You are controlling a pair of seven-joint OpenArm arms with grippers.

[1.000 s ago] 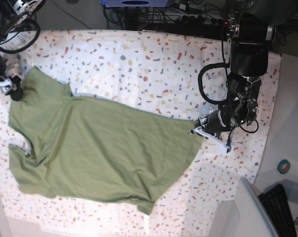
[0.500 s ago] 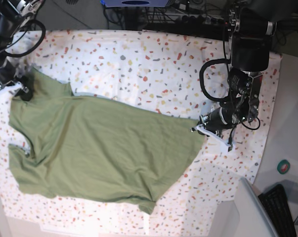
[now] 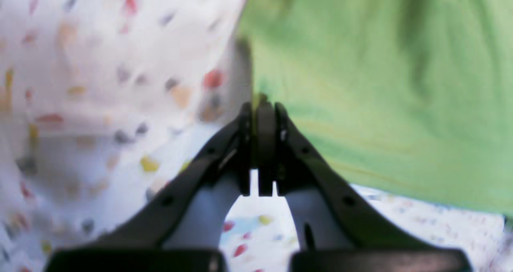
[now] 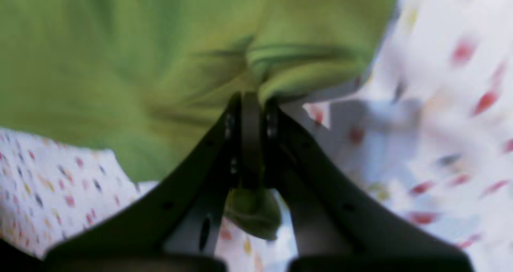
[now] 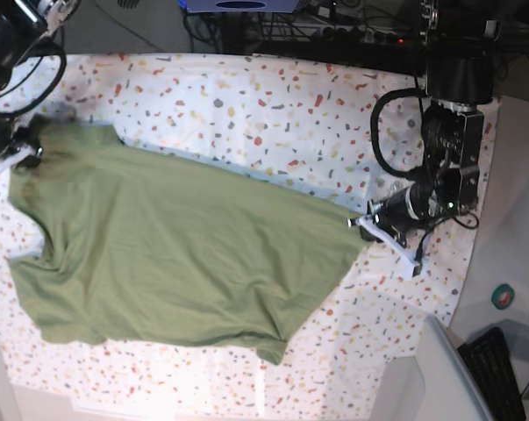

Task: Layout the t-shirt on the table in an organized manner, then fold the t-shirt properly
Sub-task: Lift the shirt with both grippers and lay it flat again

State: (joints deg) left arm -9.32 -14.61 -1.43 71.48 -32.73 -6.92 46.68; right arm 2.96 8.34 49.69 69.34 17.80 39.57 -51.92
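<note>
Both claws are clamped on the shirt (image 5: 167, 246) now: the right gripper (image 4: 252, 103) pinches a bunched fold at the cloth's corner, upper left of the base frame, and the left gripper (image 3: 260, 107) is closed tight on the hem edge at centre right. The shirt lies across the table (image 5: 273, 114), stretched between the two grips, with its lower part sagging toward the bottom of the frame. To do this spreading step well, I'd judge the arms should pull apart evenly and low, keeping gentle tension so the wrinkles near the right grip flatten without dragging the cloth off line. Speckled table shows along the top and at the lower right; at the left the shirt sits close to the table's edge.
</note>
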